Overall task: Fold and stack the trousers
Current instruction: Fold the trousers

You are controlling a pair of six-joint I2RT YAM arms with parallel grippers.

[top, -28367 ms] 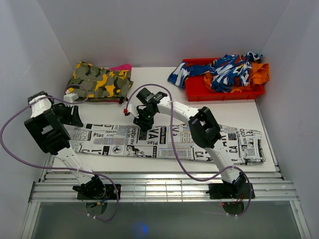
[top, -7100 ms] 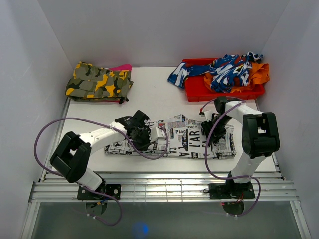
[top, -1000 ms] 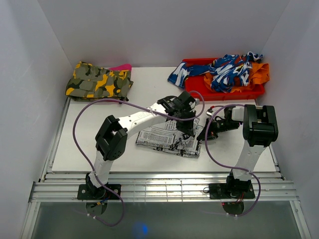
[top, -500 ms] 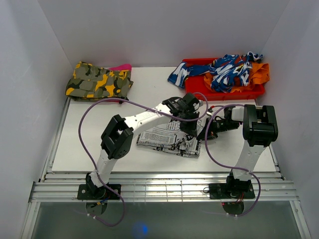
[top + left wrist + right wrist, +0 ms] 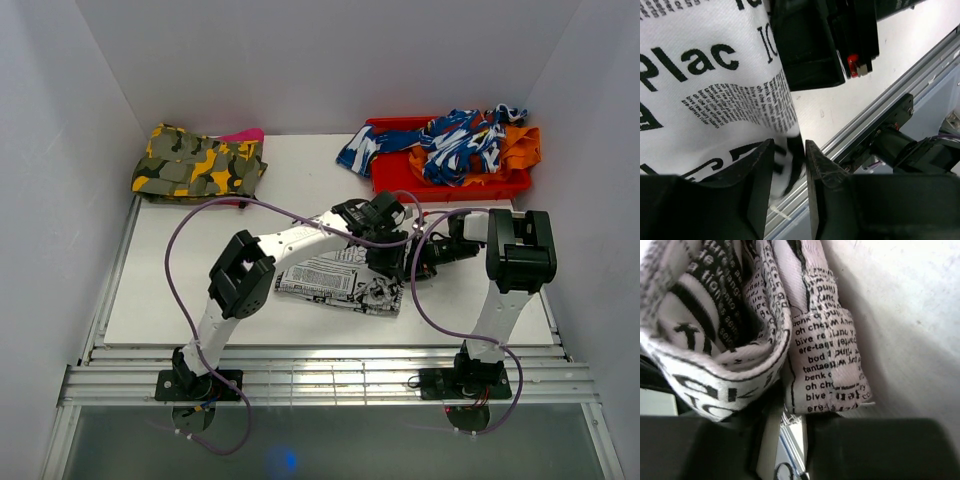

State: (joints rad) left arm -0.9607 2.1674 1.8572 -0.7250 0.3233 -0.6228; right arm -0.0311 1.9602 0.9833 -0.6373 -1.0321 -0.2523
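Observation:
The newspaper-print trousers [image 5: 325, 276] lie folded into a short pack at the table's middle. My left gripper [image 5: 386, 268] reaches over the pack's right end; in the left wrist view [image 5: 788, 150] its jaws are nearly closed with a fold of the printed cloth [image 5: 705, 75] between them. My right gripper [image 5: 418, 262] lies low at the pack's right edge, pointing left. In the right wrist view [image 5: 785, 415] layered folds and a hem of the trousers [image 5: 825, 365] press against its narrow jaw gap. The right gripper's black body [image 5: 820, 40] shows close by in the left wrist view.
A folded yellow-green camouflage garment [image 5: 198, 165] sits at the back left over something pink [image 5: 243, 134]. A red tray [image 5: 400, 188] at the back right holds a blue-and-white garment [image 5: 455, 140] and an orange one [image 5: 520, 148]. Metal rails [image 5: 320, 380] run along the near edge.
Earlier the trousers lay stretched out full length, then half folded. In the last second my left gripper carried its cloth a little further right toward the right gripper, which moved slightly.

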